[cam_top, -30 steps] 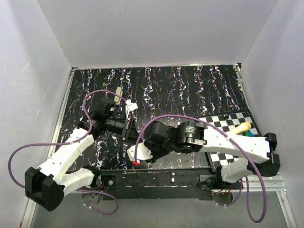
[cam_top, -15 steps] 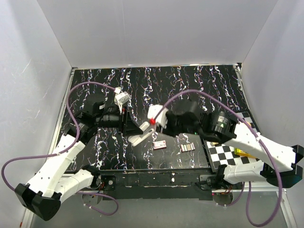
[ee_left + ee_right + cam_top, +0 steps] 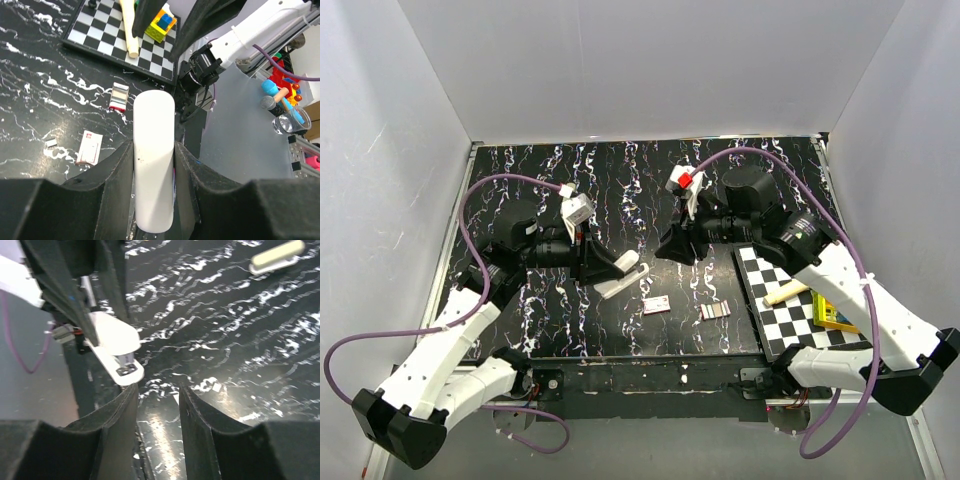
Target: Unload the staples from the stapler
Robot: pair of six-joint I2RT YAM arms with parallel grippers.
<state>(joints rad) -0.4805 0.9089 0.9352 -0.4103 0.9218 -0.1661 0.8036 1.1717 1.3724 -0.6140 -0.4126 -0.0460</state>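
The white stapler (image 3: 623, 282) is held off the black marbled table, with my left gripper (image 3: 603, 268) shut on its body (image 3: 153, 160). Its arm is swung open, and the metal plate at the tip of the base (image 3: 125, 370) shows in the right wrist view. A short silvery strip of staples (image 3: 716, 311) (image 3: 119, 96) lies on the table to the right of the stapler. My right gripper (image 3: 667, 250) (image 3: 159, 390) hangs open just right of the stapler, apart from it, with nothing between its fingers.
A small white-and-red packet (image 3: 657, 305) (image 3: 90, 148) lies below the stapler. A checkerboard (image 3: 790, 320) sits at the right with a wooden stick (image 3: 785, 292) and toy bricks (image 3: 835, 312) on it. A cream bar (image 3: 277, 255) lies further off on the table.
My right gripper has drawn back from the stapler, up and to the right, and stands wider open. The left gripper keeps its hold on the stapler, raised slightly higher.
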